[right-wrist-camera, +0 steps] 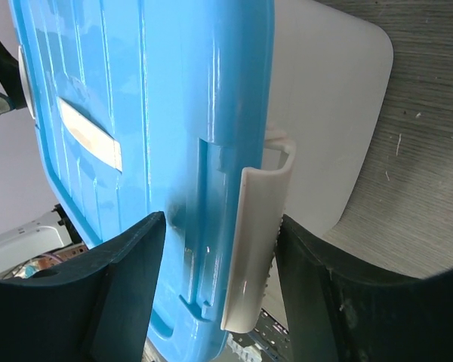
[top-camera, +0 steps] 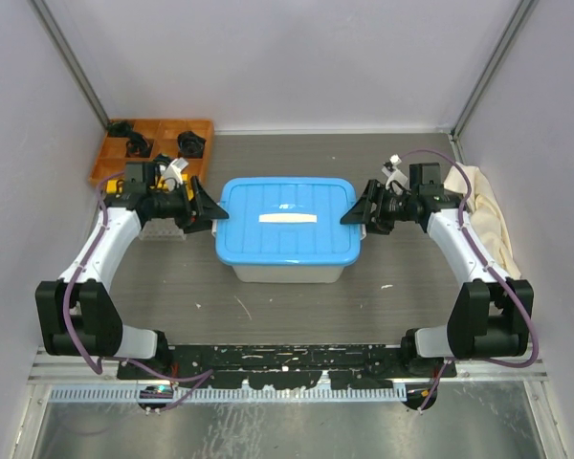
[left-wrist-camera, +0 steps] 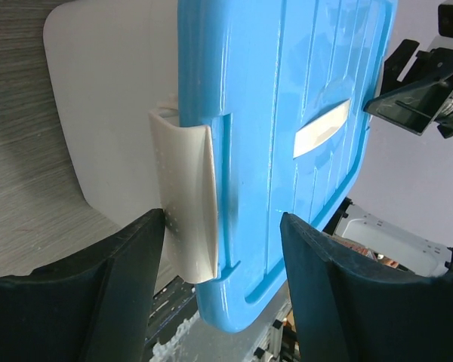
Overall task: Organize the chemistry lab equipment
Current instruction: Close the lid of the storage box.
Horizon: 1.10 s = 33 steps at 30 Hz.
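Top external: a white box (top-camera: pixel 287 272) with its blue lid (top-camera: pixel 287 220) seated stands mid-desk (top-camera: pixel 297 320). The left gripper (top-camera: pixel 210 208) is at the box's left end and the right gripper (top-camera: pixel 357 208) at its right end; both sets of jaws are open. The lid hides the interior, and a clear plastic rack can be made out beside the left gripper.

Left wrist: the open jaws straddle the left latch (left-wrist-camera: pixel 189 204) at the lid's edge.

Right wrist: the open jaws straddle the right latch (right-wrist-camera: pixel 257 241).
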Motion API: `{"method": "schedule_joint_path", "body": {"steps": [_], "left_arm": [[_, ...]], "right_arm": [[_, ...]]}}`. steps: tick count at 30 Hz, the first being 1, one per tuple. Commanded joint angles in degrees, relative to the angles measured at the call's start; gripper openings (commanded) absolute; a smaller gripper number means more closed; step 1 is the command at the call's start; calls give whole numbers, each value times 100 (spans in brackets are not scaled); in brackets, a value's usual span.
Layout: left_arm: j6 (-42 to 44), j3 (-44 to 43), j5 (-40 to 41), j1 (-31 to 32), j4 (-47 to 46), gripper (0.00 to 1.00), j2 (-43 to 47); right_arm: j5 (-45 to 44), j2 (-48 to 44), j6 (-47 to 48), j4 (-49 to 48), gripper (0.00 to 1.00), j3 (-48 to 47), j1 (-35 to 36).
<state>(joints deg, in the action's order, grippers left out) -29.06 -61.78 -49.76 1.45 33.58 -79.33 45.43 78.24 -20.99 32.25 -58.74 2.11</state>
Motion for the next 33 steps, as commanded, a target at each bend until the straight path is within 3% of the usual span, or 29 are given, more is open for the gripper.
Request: {"method": "schedule_joint_path", "body": {"steps": [1,20,33], "left_arm": [[172,-414,-349,233,321,63,117],[594,-1344,1081,566,1480,48,-257],[698,-1848,1615,954,1854,42,-565]], "right_arm": [[294,-360,25,-35,63,-407,157],[-786,-207,327,655,53,-961,606],[-1450,36,533,926,48,-1170,930]]}}
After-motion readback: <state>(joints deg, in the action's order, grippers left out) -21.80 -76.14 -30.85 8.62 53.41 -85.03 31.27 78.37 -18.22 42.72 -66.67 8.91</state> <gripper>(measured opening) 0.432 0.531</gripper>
